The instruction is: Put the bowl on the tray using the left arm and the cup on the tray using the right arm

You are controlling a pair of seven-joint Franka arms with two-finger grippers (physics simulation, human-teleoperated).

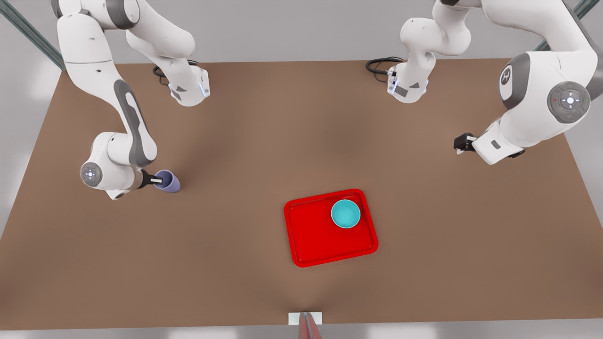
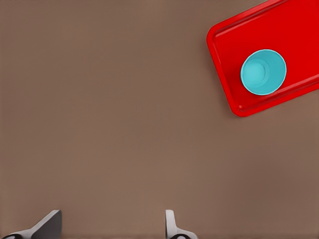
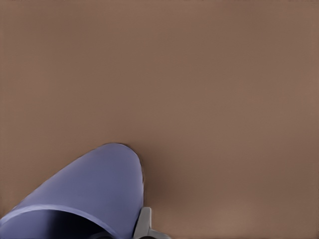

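Observation:
The teal bowl (image 1: 345, 213) (image 2: 263, 71) stands upright inside the red tray (image 1: 313, 240) (image 2: 299, 22), in the corner toward the front view's right and rear. At the front view's left, the lavender cup (image 1: 169, 181) (image 3: 89, 189) sits over the bare table, tilted. My right gripper (image 1: 158, 179) (image 3: 130, 230) is shut on its rim, with one finger (image 3: 144, 223) outside the wall and the other hidden inside. My left gripper (image 1: 460, 143) (image 2: 109, 225) hangs open above the table at the front view's right, well away from the tray, holding nothing.
The brown table (image 1: 235, 141) stretches bare between the cup and the tray. A white marker (image 1: 305, 318) sits at the table's front edge. Black cables (image 1: 380, 64) lie by the arm bases at the back.

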